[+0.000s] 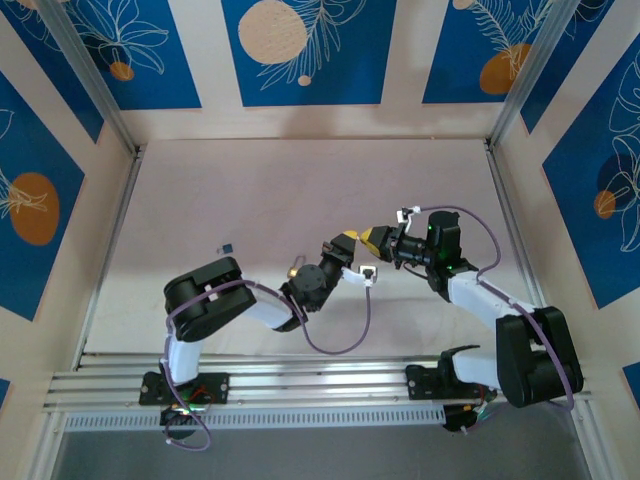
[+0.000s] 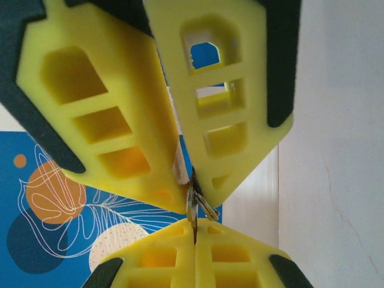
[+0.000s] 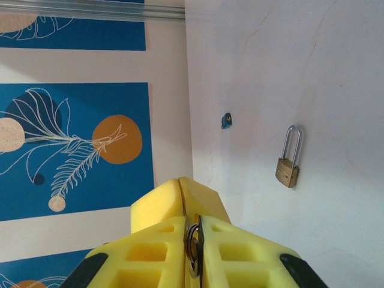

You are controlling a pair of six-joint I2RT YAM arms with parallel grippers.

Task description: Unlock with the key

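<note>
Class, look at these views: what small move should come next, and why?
Probably the left fingers should open. They and the right fingers both pinch the key in mid-air, while the padlock lies loose on the table, nearer the left arm. Letting go would leave the key with the right fingers and free the left arm for the padlock.

Nothing to read here: no words, numbers or brand marks. The padlock (image 3: 287, 172) is too small for any stamp to show, the key (image 3: 192, 247) is mostly hidden, and the blue wall panels (image 1: 300, 50) carry drawn leaves and circles.
</note>
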